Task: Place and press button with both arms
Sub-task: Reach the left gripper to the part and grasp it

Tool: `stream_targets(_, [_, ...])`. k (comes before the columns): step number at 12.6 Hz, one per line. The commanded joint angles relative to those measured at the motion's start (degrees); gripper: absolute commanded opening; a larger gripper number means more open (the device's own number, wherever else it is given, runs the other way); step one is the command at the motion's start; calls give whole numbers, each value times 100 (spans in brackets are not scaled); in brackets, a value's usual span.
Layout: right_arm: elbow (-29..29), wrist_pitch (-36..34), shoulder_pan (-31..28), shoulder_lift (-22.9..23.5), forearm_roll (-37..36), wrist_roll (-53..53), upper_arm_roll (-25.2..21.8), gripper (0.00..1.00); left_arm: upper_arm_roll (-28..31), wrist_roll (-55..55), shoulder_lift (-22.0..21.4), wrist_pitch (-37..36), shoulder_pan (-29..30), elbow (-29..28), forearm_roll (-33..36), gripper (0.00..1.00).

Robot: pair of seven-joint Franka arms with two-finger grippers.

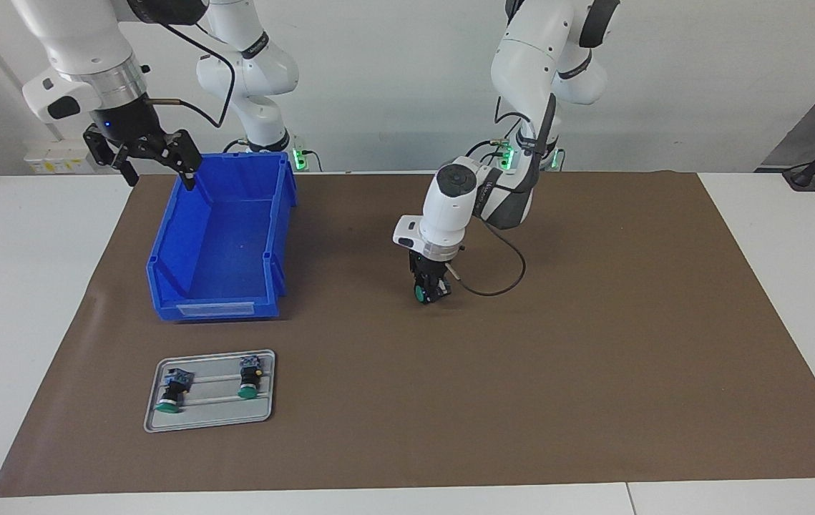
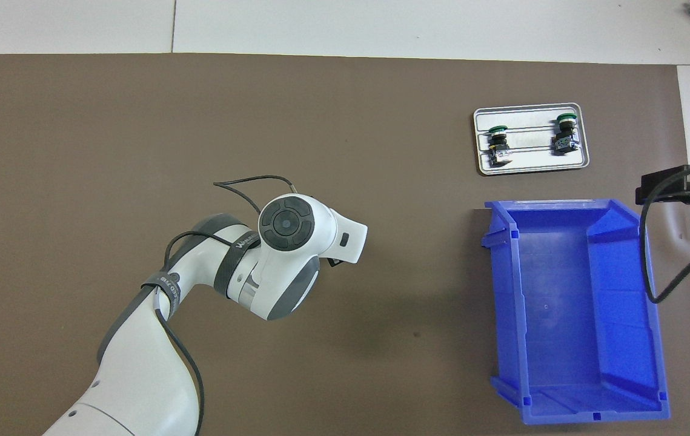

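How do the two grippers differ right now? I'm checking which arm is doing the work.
The left gripper is down at the brown mat mid-table, fingers around a green-capped button; the right gripper hangs empty and open over the blue bin. The right points nearly straight down; the left is slightly tilted. Both are black two-finger claws.

Facing view looked from high across the table toward both robots, slanted down, far enough back to take in the whole brown mat (image 1: 593, 372) and both arm bases. Overhead view sat high above the robots' end, aimed forward and steeply down, and framed the mat closer. The views were half a turn apart. Both caught the blue bin (image 1: 225, 236) (image 2: 569, 315) and grey tray (image 1: 210, 390) (image 2: 529, 165).
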Motion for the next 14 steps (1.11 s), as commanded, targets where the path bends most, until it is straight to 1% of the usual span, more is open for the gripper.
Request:
stream_targets(1, [-19, 11, -79, -32, 14, 42, 45, 100, 71, -75, -515, 59, 203, -342, 80, 0])
stream_targets(3, [-46, 19, -79, -40, 14, 42, 45, 100, 53, 143, -1217, 321, 563, -1017, 80, 0])
stream_targets(4, [-46, 11, -79, -41, 14, 42, 45, 100, 44, 302, -1473, 880, 678, -1500, 71, 0])
stream_targets(5, [-46, 11, -79, -41, 14, 42, 45, 100, 27, 321, -1571, 1651, 775, -1966, 71, 0])
stream_targets(6, [-46, 11, -79, -49, 14, 42, 45, 100, 27, 312, -1581, 2608, 802, -2432, 71, 0])
stream_targets(7, [-46, 11, -79, -41, 14, 42, 45, 100, 18, 312, -1589, 3313, 837, -2793, 71, 0])
stream_targets(8, [-46, 11, -79, -41, 14, 42, 37, 100, 18, 312, -1589, 3468, 890, -2884, 80, 0])
stream_targets(10, [-46, 2, -79, -49, 14, 42, 45, 100, 9, 330, -1581, 3444, 943, -2850, 80, 0])
stream_targets(11, [-46, 2, -79, -41, 14, 42, 45, 100, 9, 356, -1581, 3243, 978, -2745, 97, 0])
stream_targets(13, [-46, 2, -79, -49, 14, 42, 45, 100, -52, 523, -1511, 2079, 1302, -2158, 106, 0])
stream_targets(14, [-46, 2, -79, -49, 14, 42, 45, 100, -52, 558, -1493, 1759, 1355, -1920, 80, 0])
